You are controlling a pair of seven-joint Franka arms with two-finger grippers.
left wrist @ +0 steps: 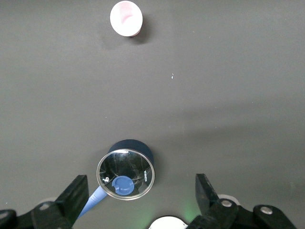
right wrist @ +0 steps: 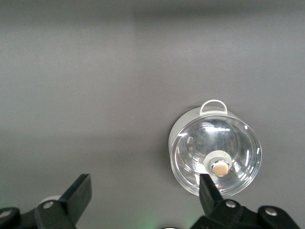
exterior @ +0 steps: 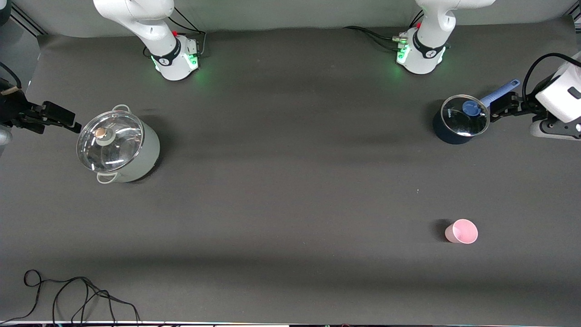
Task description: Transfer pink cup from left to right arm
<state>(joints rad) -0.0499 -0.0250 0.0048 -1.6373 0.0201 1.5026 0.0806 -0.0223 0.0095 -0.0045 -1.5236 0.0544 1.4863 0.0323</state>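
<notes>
The pink cup stands on the dark table, nearer to the front camera, toward the left arm's end. It also shows in the left wrist view, mouth up. My left gripper is in the air beside a blue saucepan, apart from the cup. In the left wrist view my left gripper is open and empty. My right gripper hangs at the right arm's end of the table beside a pale pot. In the right wrist view it is open and empty.
A dark blue saucepan with a glass lid and a blue handle sits under the left gripper's fingers. A pale lidded pot stands at the right arm's end. A black cable lies at the near corner.
</notes>
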